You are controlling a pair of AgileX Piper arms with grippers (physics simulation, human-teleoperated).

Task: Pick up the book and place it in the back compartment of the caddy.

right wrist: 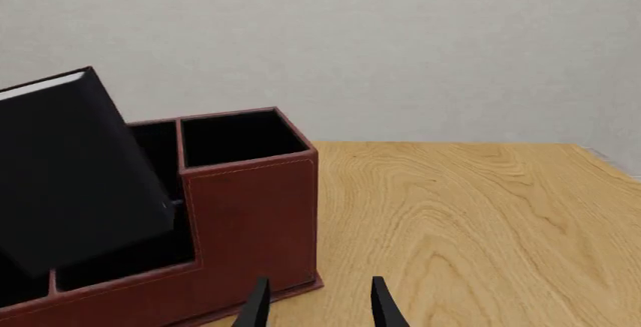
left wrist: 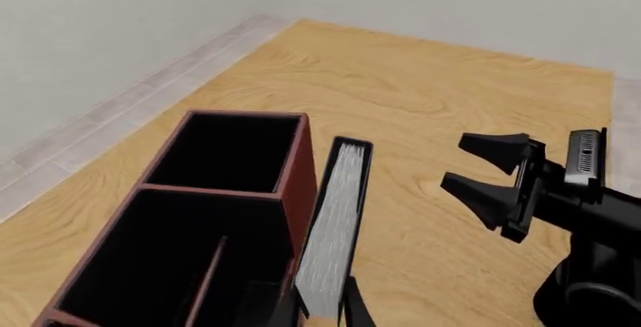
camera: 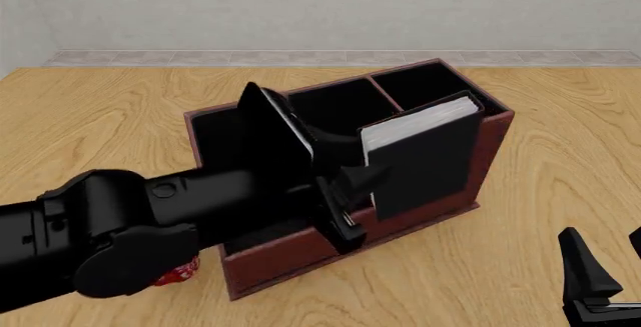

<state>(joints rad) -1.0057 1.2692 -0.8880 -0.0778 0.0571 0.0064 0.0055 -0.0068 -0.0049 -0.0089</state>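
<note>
The black book (camera: 421, 154) with white page edges (left wrist: 335, 222) hangs upright and a little tilted, and my left gripper (camera: 365, 181) is shut on its left side edge. It is just outside the near wall of the reddish-brown caddy (camera: 300, 256), beside the tall square end compartment (left wrist: 230, 151). The middle section's half on the book's side, the back compartment (left wrist: 255, 252), shows black and open beside the thin divider. In the front view my left arm hides most of the middle section. My right gripper (camera: 599, 282) stands open, low over the table near the front right, apart from book and caddy.
A red-and-white mug (camera: 180, 273) peeks out under my left arm by the caddy's left front corner. In the right wrist view the right gripper (right wrist: 318, 308) points at the caddy's tall end (right wrist: 251, 214). Bare wooden tabletop (right wrist: 470, 214) stretches to the right.
</note>
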